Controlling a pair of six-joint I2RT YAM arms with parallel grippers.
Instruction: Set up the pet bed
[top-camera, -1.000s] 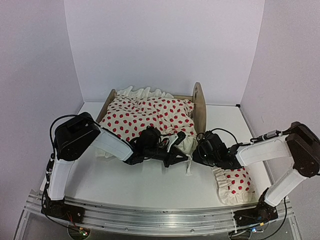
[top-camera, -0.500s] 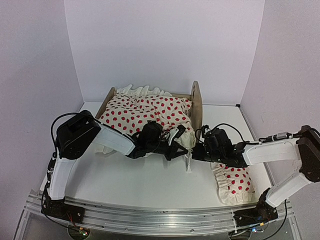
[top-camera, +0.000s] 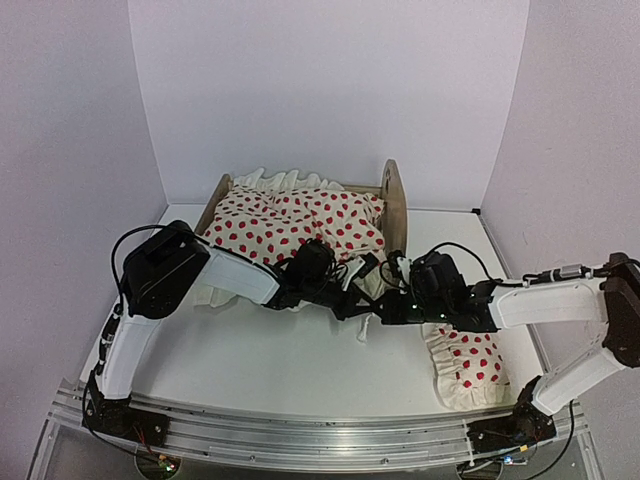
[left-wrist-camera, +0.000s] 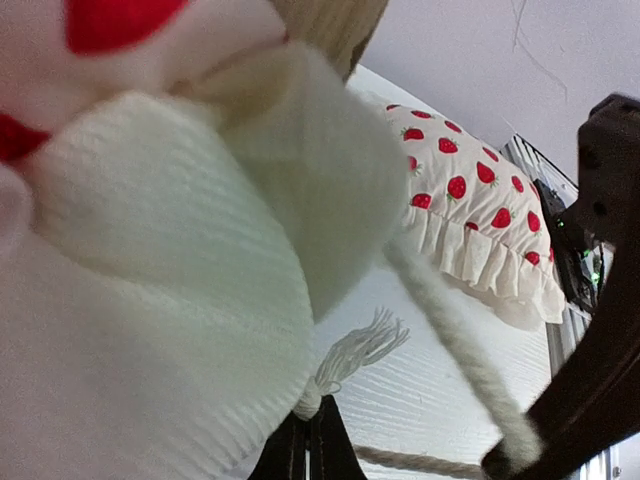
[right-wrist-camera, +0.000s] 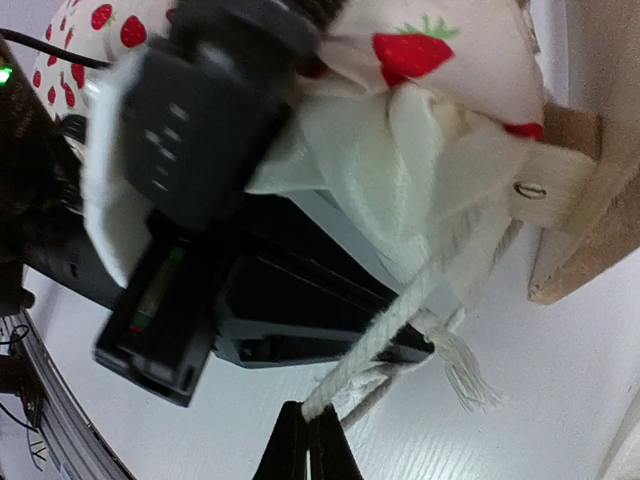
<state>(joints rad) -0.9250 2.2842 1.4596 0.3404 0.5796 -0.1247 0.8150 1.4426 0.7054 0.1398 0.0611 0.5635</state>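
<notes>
Advanced leftward to centre frame, right gripper (top-camera: 388, 308) is pinched shut on the cord (right-wrist-camera: 372, 342); left gripper (top-camera: 360, 285) clamps the cord near its frayed end; pet bed (top-camera: 394, 205), upper centre, judged light, stiff plywood, best gripped at its headboard edge.

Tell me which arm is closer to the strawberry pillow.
Right. The right arm stretches along the far edge of the pillow in the top view. The left arm reaches in from the left across the front of the bed and ends short of the pillow.
</notes>
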